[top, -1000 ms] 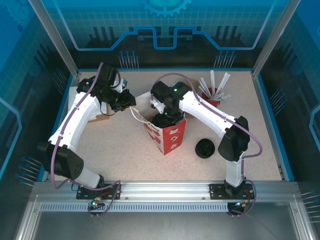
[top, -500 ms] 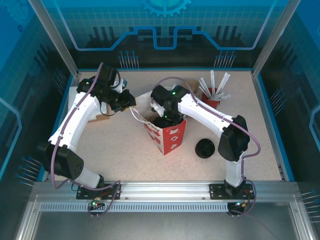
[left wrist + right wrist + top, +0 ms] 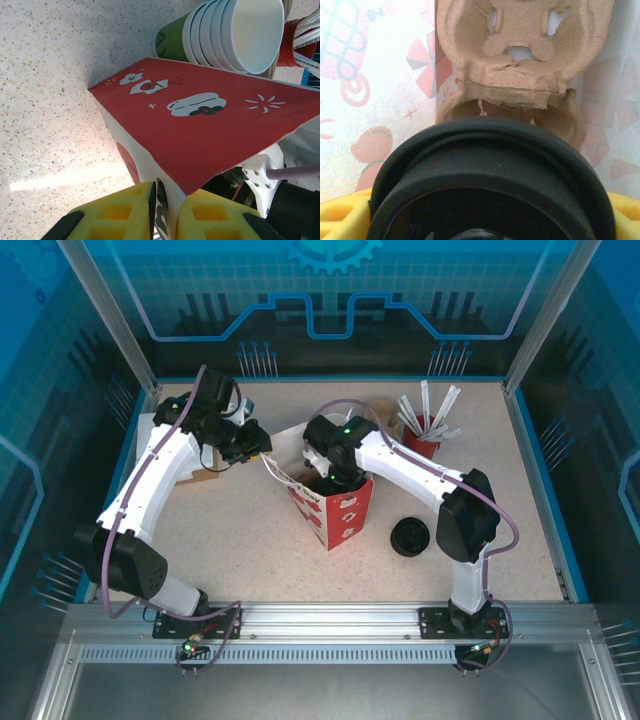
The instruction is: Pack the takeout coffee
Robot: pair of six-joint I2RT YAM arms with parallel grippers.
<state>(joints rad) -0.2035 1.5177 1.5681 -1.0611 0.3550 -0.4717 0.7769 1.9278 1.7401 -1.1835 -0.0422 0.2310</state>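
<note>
– Right pincer (image 3: 330, 476) had edged slightly lower, over the red paper bag (image 3: 200, 120).
– And the takeout coffee (image 3: 490, 185)?
– Clamped between that pincer's fingers, inside the bag, above the cardboard cup carrier (image 3: 520, 65). Left pincer (image 3: 167, 210) was pinching the bag's rim.

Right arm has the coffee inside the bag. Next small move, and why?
Probably ease the right gripper straight down. The takeout coffee it holds sits short of the empty socket in the pulp carrier, not yet seated. The left gripper pinches the red bag at its edge, so the mouth looks open enough.
</note>
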